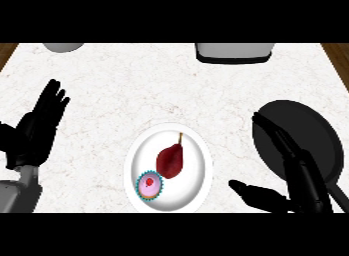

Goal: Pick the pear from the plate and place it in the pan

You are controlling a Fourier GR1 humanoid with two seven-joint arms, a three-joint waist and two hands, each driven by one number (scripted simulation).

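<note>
Nearest, at lower right: right hand, black, fingers straight and close together, thumb jutting left, holding nothing, lying over the left part of the pan. Pan black, round, on the counter at right, handle running toward the lower right edge. At lower left: left hand, black on a grey forearm, fingers straight and up, open, resting apart from everything. Centre, between the hands: white plate, carrying the dark red pear, stem pointing away, and just beside its near end a small cupcake with pink top and blue rim. Pear untouched, well apart from both hands. Farther, at the counter's back edge: grey round object left, grey boxy appliance right. No readable writing or labels anywhere.
</note>
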